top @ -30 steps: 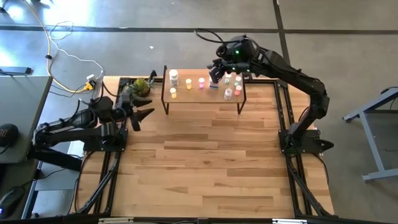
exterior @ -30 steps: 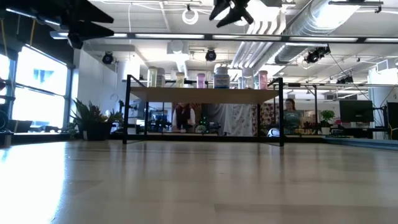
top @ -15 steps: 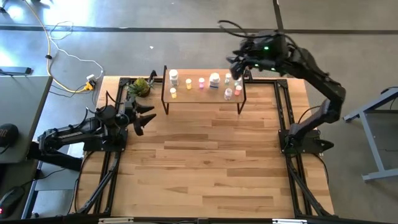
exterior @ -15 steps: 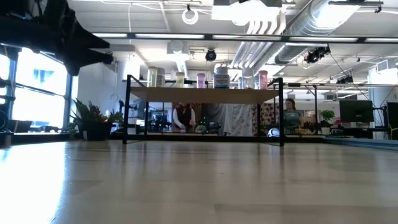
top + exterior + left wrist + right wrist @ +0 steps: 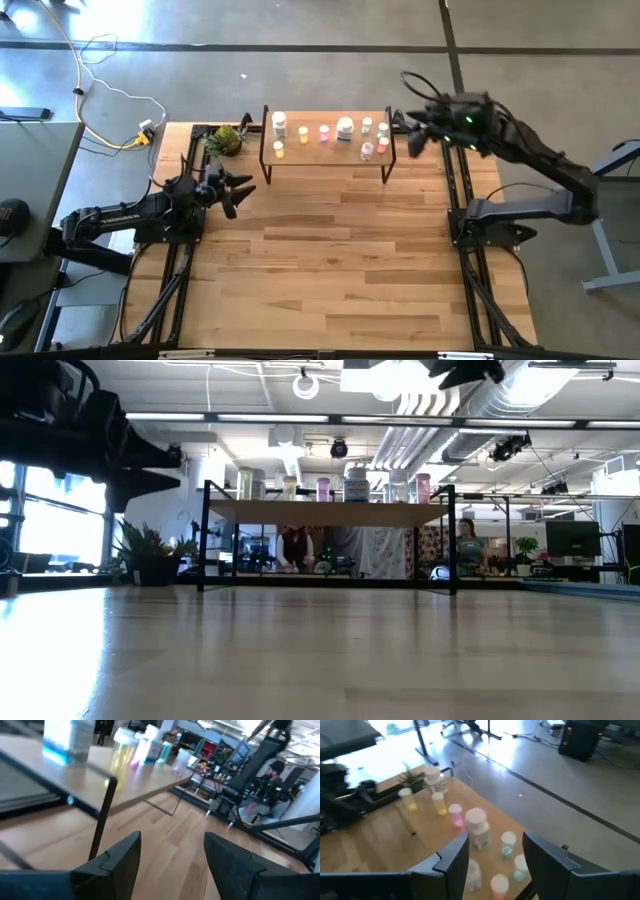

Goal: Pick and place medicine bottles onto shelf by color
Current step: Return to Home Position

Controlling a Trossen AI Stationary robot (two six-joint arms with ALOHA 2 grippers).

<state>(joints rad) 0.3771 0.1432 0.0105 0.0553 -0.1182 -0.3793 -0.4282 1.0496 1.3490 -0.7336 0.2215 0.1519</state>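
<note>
The shelf (image 5: 330, 152) stands at the table's far edge. Several medicine bottles stand upright on its board: a white one (image 5: 279, 124), two yellow ones (image 5: 303, 134), a pink one (image 5: 324, 132), a larger white one (image 5: 345, 127), and green, white and red-orange ones (image 5: 381, 136) at its right end. They also show in the low view (image 5: 355, 484). My right gripper (image 5: 409, 135) is open and empty, high beyond the shelf's right end; the bottles stand to its left. My left gripper (image 5: 240, 193) is open and empty, left of the shelf's near-left leg (image 5: 100, 820).
A green leafy plant (image 5: 226, 140) sits at the table's far left corner, just left of the shelf. The slatted wooden tabletop (image 5: 330, 260) stretches in front of the shelf. People show in the room behind the table (image 5: 466, 540).
My right gripper has drawn back from above the larger white bottle toward the table's right edge, past the shelf's right end. The bottle stays upright on the shelf. My left gripper has come down and a little toward the shelf.
</note>
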